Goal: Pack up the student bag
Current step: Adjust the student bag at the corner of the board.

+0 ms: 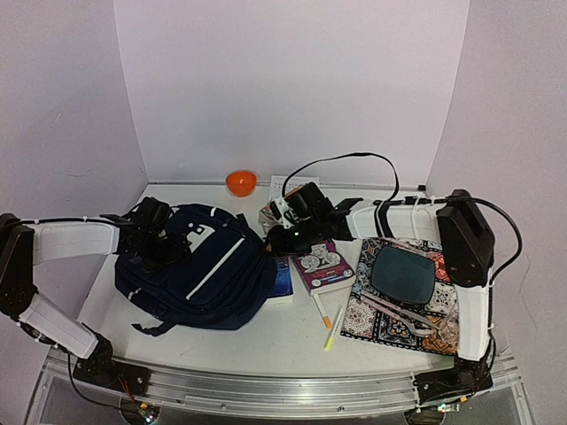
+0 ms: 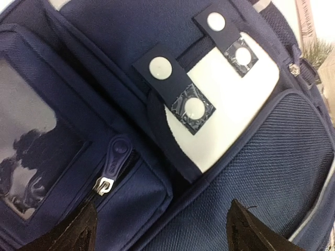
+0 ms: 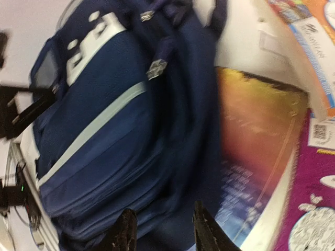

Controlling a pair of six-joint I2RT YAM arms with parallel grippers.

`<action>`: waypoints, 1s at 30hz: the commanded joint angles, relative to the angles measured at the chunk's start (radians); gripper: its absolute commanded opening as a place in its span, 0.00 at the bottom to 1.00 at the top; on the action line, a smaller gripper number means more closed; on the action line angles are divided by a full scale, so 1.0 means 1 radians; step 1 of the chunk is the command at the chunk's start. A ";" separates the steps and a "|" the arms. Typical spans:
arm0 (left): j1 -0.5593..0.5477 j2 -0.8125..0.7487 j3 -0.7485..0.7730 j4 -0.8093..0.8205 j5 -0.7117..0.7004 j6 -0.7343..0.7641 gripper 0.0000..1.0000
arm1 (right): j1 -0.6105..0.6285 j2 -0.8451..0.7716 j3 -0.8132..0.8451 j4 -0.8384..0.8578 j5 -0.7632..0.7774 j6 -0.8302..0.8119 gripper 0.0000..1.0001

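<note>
The student bag (image 1: 199, 266), a navy backpack with pale trim, lies flat on the left half of the table. My left gripper (image 1: 152, 237) hovers over its upper left part. In the left wrist view the left gripper (image 2: 162, 235) is open wide just above the navy fabric, close to a zip pull (image 2: 112, 162) and a white patch with snap tabs (image 2: 225, 99). My right gripper (image 1: 275, 237) is at the bag's right edge. In the right wrist view the right gripper (image 3: 165, 235) is open over the bag's (image 3: 115, 130) folded side, with nothing held.
A blue-and-orange book (image 1: 283, 279) lies partly under the bag's right edge, with a pink book (image 1: 323, 266) beside it. Pens (image 1: 330, 329) lie in front. A patterned mat (image 1: 390, 323) at the right holds a dark plate (image 1: 403, 274) and cutlery. An orange bowl (image 1: 241, 182) sits at the back.
</note>
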 commanded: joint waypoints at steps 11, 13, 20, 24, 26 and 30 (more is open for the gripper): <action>0.071 -0.107 -0.089 -0.097 -0.027 -0.111 0.89 | -0.039 0.251 0.294 0.004 -0.102 0.035 0.47; 0.071 -0.094 -0.105 -0.090 -0.018 -0.118 0.89 | -0.039 0.275 0.304 0.004 -0.113 0.039 0.47; 0.071 -0.045 -0.159 0.009 0.035 -0.124 0.88 | -0.033 0.299 0.305 0.006 -0.187 0.024 0.30; 0.073 0.003 -0.159 0.057 0.052 -0.111 0.87 | -0.020 0.249 0.277 0.014 -0.226 0.010 0.03; 0.073 0.018 -0.142 0.065 0.046 -0.094 0.86 | -0.011 0.213 0.248 0.026 -0.243 0.011 0.00; 0.073 0.042 -0.096 0.071 0.023 -0.046 0.86 | 0.014 0.121 0.175 0.038 -0.258 0.011 0.00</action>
